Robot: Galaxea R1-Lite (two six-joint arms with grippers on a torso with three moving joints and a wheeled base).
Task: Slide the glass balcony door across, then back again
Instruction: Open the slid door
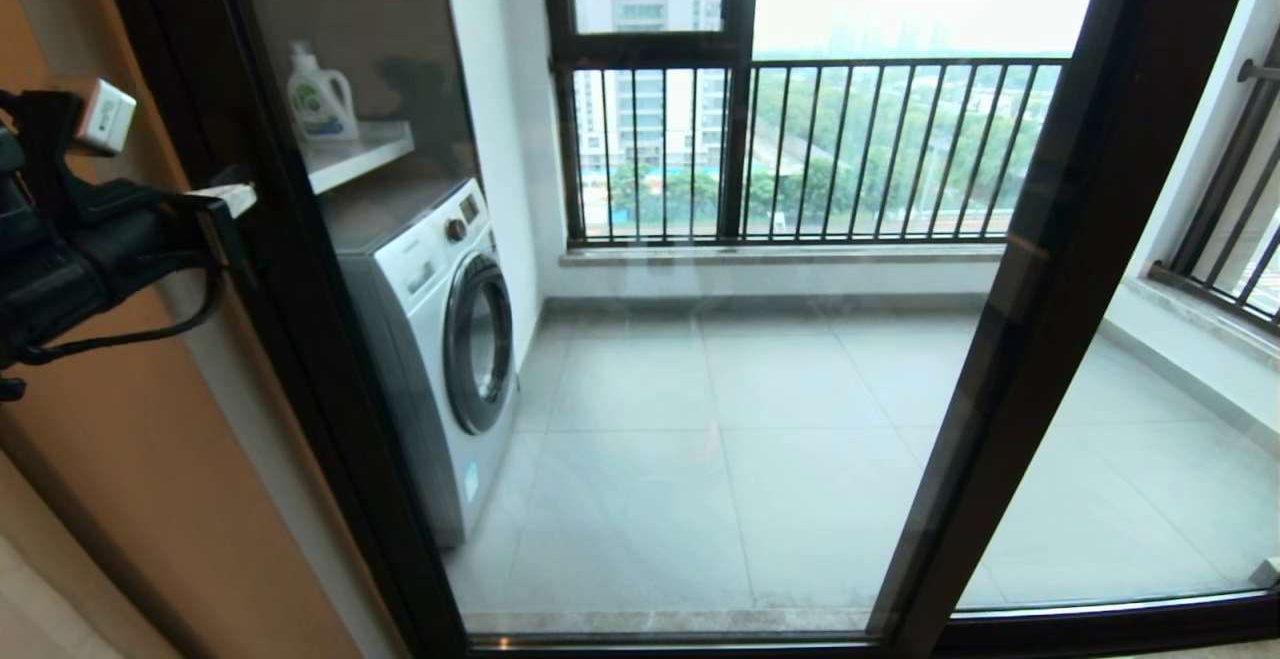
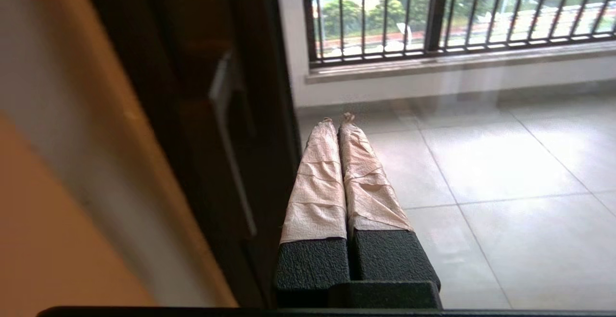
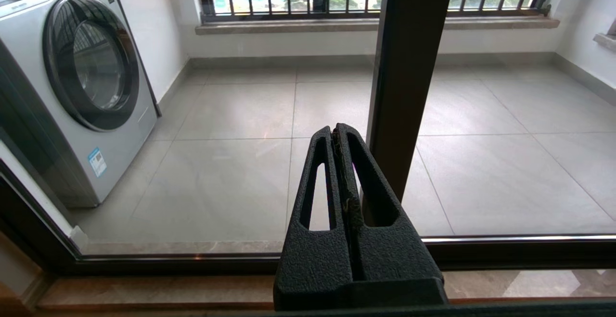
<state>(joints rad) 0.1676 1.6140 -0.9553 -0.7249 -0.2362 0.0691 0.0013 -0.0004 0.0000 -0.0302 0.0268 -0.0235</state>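
Note:
The glass balcony door (image 1: 700, 389) fills the middle of the head view, its dark left upright (image 1: 300, 339) against the wall. A slim vertical handle (image 2: 231, 153) sits on that upright. My left gripper (image 1: 232, 201) is raised at the upright, shut with nothing between its fingers. In the left wrist view its taped fingertips (image 2: 337, 117) point along the glass just beside the handle, apart from it. My right gripper (image 3: 335, 129) is out of the head view. It is shut and empty, low before the glass, next to the middle upright (image 3: 409, 67).
Behind the glass stand a washing machine (image 1: 440, 339), a shelf with a detergent bottle (image 1: 320, 99), and a window with black railing bars (image 1: 800, 139). A second like-framed panel (image 1: 1150, 459) is on the right. An orange-brown wall (image 1: 120, 499) borders the left.

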